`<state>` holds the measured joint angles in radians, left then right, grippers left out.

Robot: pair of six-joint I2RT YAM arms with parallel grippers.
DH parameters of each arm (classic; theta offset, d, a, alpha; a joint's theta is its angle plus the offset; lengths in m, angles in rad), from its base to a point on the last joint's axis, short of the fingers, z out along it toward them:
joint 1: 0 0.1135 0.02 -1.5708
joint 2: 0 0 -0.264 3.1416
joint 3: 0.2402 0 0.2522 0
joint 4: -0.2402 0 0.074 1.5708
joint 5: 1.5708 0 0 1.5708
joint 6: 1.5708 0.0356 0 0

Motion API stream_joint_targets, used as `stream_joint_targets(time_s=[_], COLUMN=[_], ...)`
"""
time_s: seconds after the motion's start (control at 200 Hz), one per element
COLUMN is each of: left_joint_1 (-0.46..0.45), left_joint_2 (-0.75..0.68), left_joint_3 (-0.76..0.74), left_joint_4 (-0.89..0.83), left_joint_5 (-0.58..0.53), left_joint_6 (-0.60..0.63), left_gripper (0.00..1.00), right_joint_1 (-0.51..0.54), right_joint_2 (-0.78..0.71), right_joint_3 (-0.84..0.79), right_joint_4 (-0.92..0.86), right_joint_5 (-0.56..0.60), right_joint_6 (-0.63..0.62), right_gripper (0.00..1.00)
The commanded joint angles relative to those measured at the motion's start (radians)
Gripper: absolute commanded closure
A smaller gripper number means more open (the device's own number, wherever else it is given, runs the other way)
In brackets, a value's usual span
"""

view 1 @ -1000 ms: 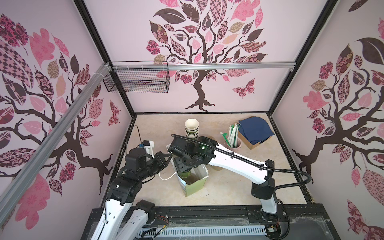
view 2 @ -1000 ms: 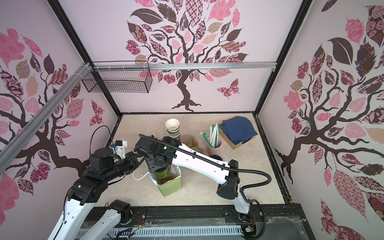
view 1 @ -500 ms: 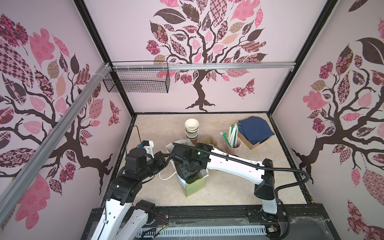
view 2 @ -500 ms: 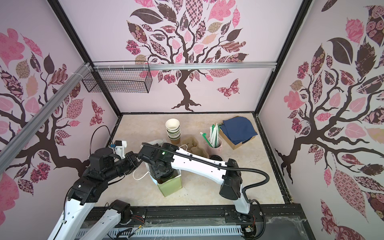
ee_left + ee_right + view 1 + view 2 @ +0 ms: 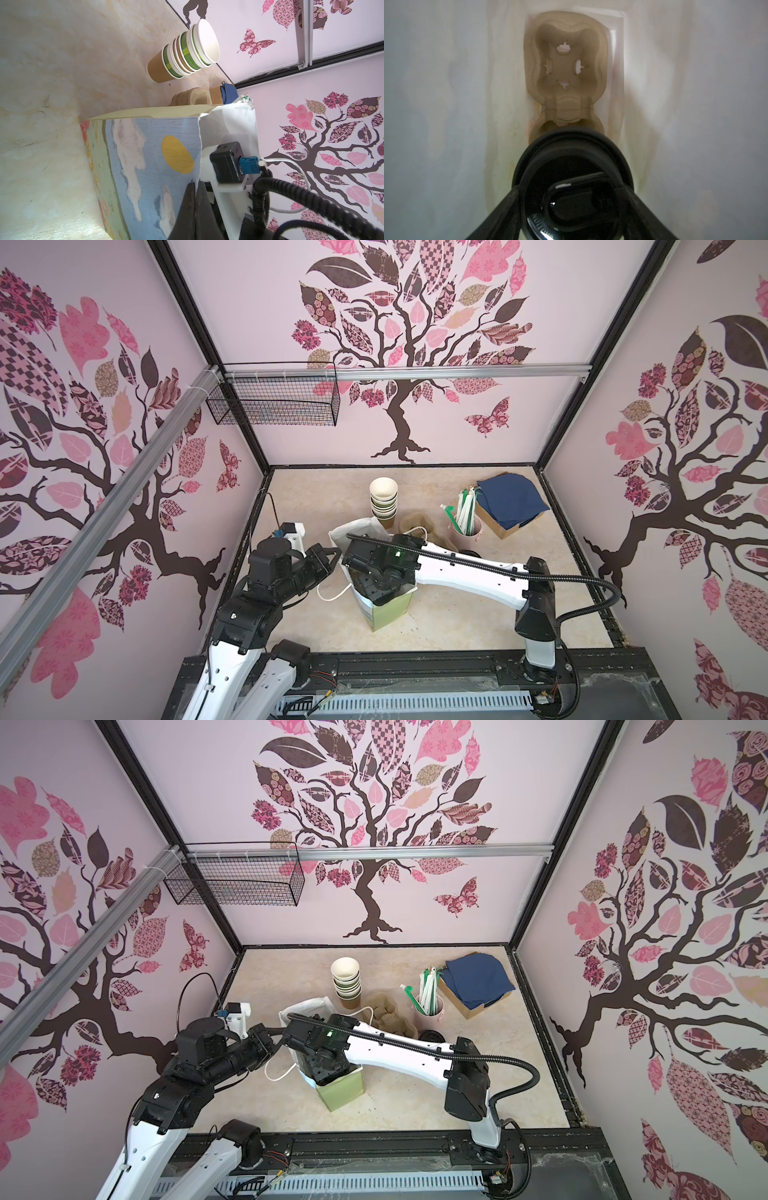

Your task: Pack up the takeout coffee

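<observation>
In the black right claw (image 5: 574,187) we see the takeout coffee (image 5: 573,158), its lid glossy black; past it the cup carrier (image 5: 566,62) is dull brown. Against the black left claw (image 5: 193,187) the paper bag (image 5: 145,166) wears painted blue sky, white clouds and a yellow sun, with one plain green side. Beyond, the stacked cups (image 5: 187,52) are cream inside, green-banded, the lowest brown.

The left arm (image 5: 249,614) reaches from lower left toward mid-frame, with the left claw (image 5: 192,187) pinched tight on the paper bag (image 5: 145,155) rim. The right arm (image 5: 469,572) stretches leftward, wrist bent down, and the right claw (image 5: 572,197) clasps the takeout coffee (image 5: 571,153).
</observation>
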<state>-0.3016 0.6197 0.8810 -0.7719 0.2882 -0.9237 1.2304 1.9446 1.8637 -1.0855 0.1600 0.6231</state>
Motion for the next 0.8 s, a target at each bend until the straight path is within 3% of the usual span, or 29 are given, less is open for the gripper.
stream_joint_targets(time_s=[0.0, 0.485, 0.795], left_joint_1=[-0.001, -0.002, -0.002], left_joint_2=[-0.012, -0.047, -0.055], left_joint_3=[-0.018, -0.030, -0.034], left_joint_4=[0.005, -0.035, -0.039], left_joint_5=[-0.026, -0.084, -0.095], left_joint_6=[-0.013, -0.065, -0.070], left_gripper=[1.00, 1.00, 1.00], right_joint_1=[0.005, 0.004, 0.006], right_joint_2=[-0.032, -0.031, -0.053], right_joint_3=[-0.015, -0.155, -0.087], right_joint_4=[0.011, 0.122, 0.132], right_joint_5=[-0.007, -0.047, -0.058], right_joint_6=[-0.015, -0.037, -0.044], right_gripper=[0.44, 0.44, 0.45])
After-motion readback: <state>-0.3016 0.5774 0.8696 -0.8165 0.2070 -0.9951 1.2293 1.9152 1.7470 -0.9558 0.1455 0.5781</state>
